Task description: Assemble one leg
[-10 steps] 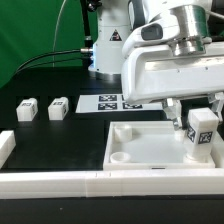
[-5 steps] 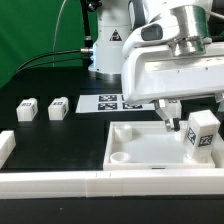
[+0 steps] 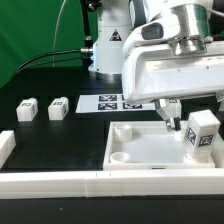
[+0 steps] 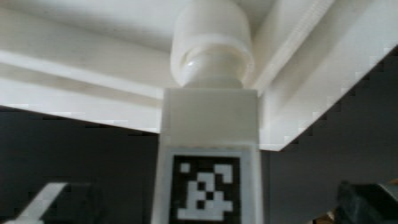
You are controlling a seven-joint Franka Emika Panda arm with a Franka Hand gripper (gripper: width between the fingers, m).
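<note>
Pincer [image 3: 192,110] hangs released above the leg [image 3: 204,134], which stands upright in the large white tray part [image 3: 140,150] at the exterior view's right, the arm reaching down over it. Only the wrist view shows the leg's [image 4: 214,150] round peg against the tray.

A black worktop [image 3: 60,130] filled the scene, matte and evenly lit. Behind it, toward the exterior view's left, hung a green backdrop [image 3: 25,30], with dark cables [image 3: 62,45] trailing down in front of it to the worktop. The marker board [image 3: 108,101] lay flat on the worktop, near its far edge. A white rail [image 3: 60,181] bounded the worktop's near side.
</note>
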